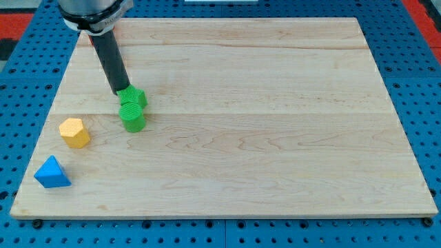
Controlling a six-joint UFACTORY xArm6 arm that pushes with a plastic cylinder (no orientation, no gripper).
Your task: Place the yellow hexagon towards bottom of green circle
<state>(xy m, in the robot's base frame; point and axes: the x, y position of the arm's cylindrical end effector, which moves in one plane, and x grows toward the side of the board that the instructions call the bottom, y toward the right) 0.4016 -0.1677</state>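
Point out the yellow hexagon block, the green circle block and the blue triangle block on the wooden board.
yellow hexagon block [74,131], camera view, on its top face.
green circle block [132,117], camera view, on its front side.
blue triangle block [52,173], camera view, on its front face.

Robotics lab: wooden board on blue perforated bench.

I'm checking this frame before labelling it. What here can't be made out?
- My tip: its very end meets the rear green block; contact cannot be told.
- Rear green block: shape unclear, partly hidden by the green circle.
- Arm above the rod: cut off by the view's top.
- A red thing behind the rod: mostly hidden.
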